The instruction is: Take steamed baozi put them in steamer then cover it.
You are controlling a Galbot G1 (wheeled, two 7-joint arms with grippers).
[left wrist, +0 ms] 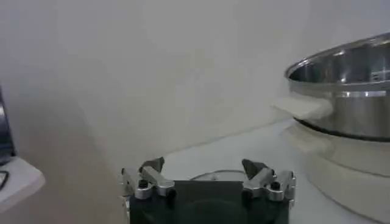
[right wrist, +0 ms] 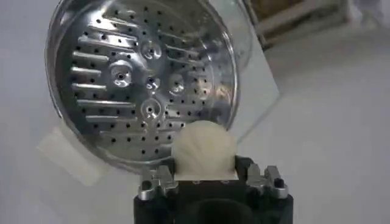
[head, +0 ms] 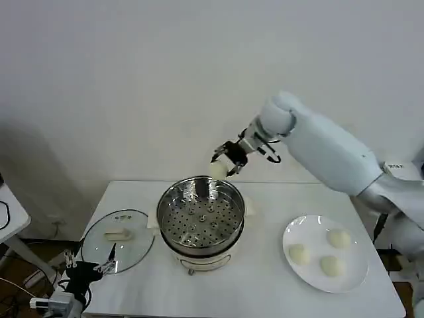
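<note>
The shiny steamer (head: 201,215) stands mid-table on its cream base, its perforated tray (right wrist: 131,79) bare. My right gripper (head: 225,161) hangs above the steamer's far rim, shut on one cream-white baozi (right wrist: 204,149) (head: 218,169). Three more baozi (head: 297,252) (head: 339,238) (head: 330,265) lie on the white plate (head: 301,233) at the right. The glass cover (head: 118,239) with its cream handle lies flat on the table left of the steamer. My left gripper (head: 88,268) (left wrist: 205,170) waits well above the table's front left corner beside the cover, open with nothing between its fingers.
A white wall stands close behind the table. A small side table edge (head: 10,212) shows at the far left. The steamer's side handle (left wrist: 304,107) juts toward my left gripper. Bare tabletop lies in front of the steamer.
</note>
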